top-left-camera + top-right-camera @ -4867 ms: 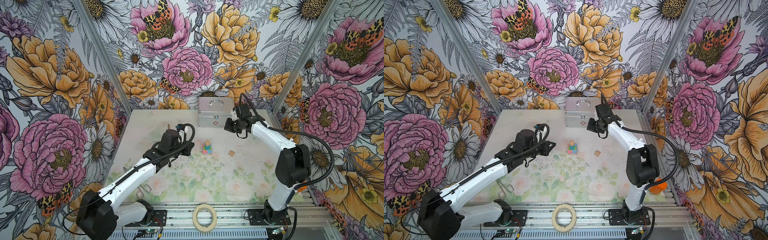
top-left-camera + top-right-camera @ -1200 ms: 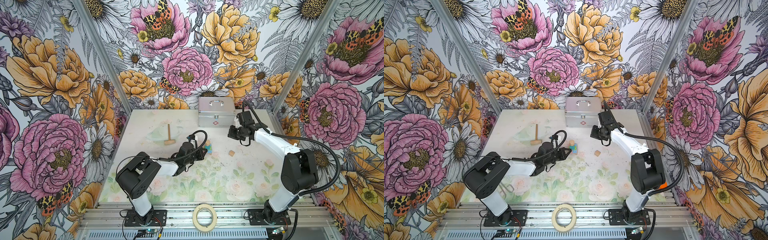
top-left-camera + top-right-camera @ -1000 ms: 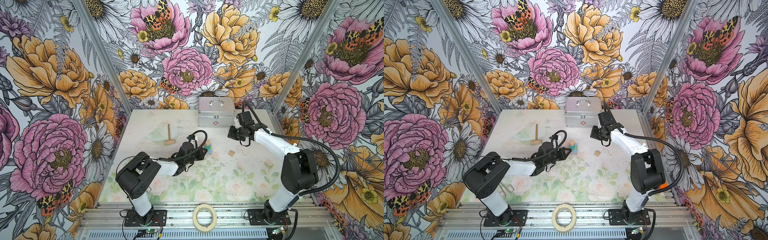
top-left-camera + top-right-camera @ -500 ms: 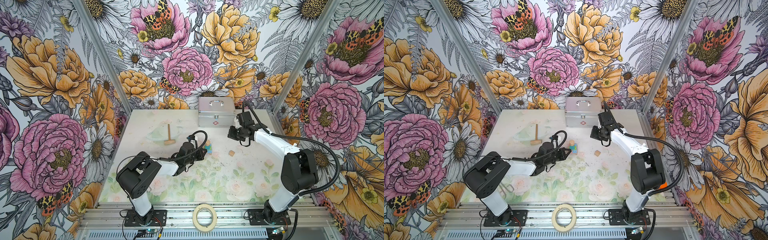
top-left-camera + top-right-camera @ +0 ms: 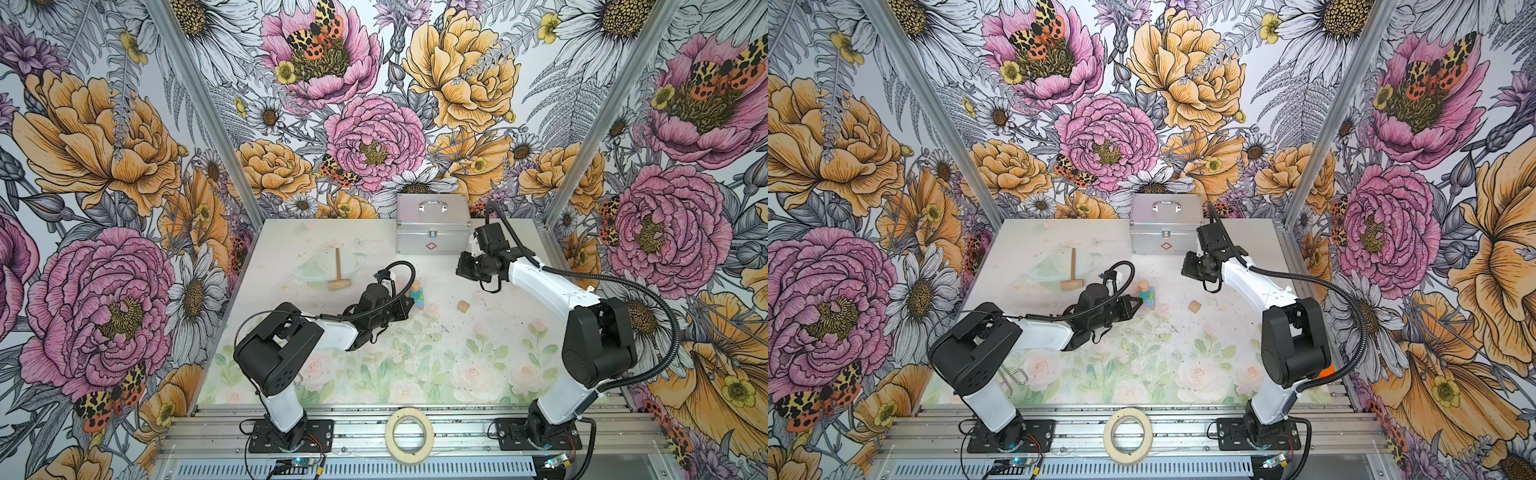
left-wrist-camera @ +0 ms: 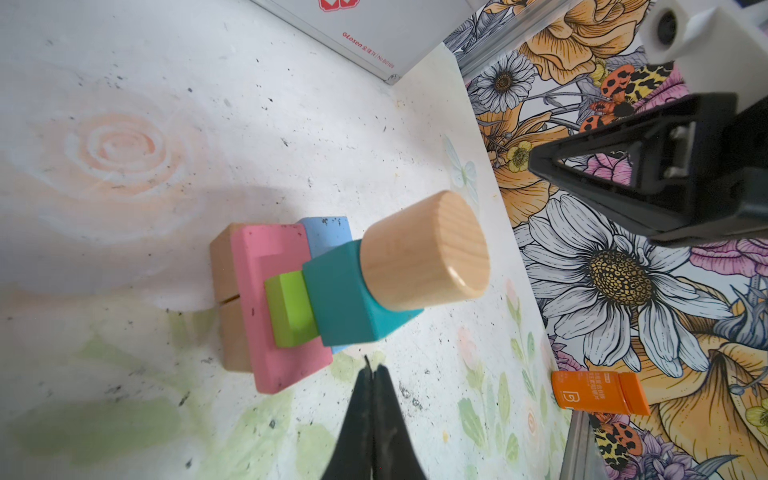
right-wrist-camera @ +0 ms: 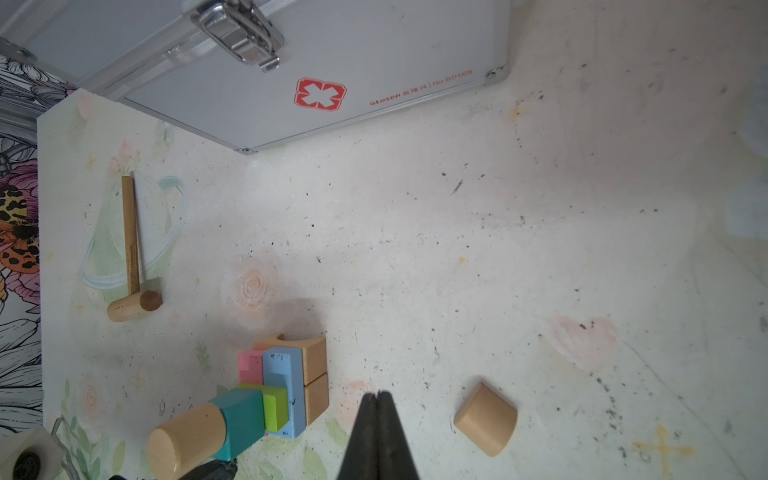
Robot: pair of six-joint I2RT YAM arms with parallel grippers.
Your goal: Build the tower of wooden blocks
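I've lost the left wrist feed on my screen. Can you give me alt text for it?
The tower, teal, green, pink, blue and tan with a tan cylinder topmost, stands on the table. The left gripper, shut and empty, sits close beside it, and the silver case lies beyond.

floral-papered walls [image 5: 104, 137] enclose a pale, scuffed tabletop [image 5: 415, 365] printed with faint roses.

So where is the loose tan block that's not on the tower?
The loose tan block lies alone in both top views, right of the tower, in front of the silver case.
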